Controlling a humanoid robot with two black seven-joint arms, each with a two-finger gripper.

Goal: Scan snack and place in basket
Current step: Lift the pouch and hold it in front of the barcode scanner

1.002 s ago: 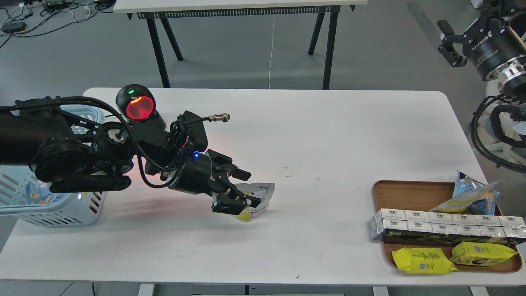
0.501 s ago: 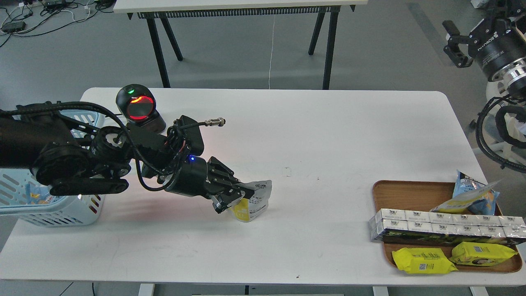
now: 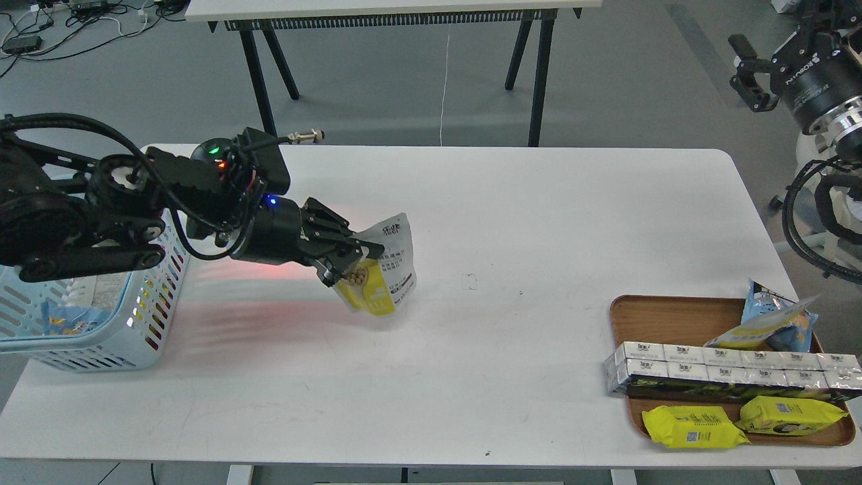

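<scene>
The snack (image 3: 382, 269), a white-and-yellow pouch with dark text and beige nuts, hangs in my left gripper (image 3: 347, 259), which is shut on its left edge and holds it above the white table. The light blue slotted basket (image 3: 94, 316) stands at the table's left edge, partly behind my left arm, with a few items inside. The black scanner (image 3: 212, 149) with a green light is mostly hidden behind my left wrist; red light falls on the table. My right gripper (image 3: 751, 77) is raised off the table at the upper right, seen side-on and empty.
A brown wooden tray (image 3: 663, 316) at the table's right front holds a row of white cartons (image 3: 727, 370), two yellow packets (image 3: 693, 428) and a blue-and-yellow bag (image 3: 774, 320). A second table (image 3: 397, 13) stands behind.
My left gripper has closed on the snack and lifted it off the table, moving up and left toward the scanner. The right arm has shifted slightly.
</scene>
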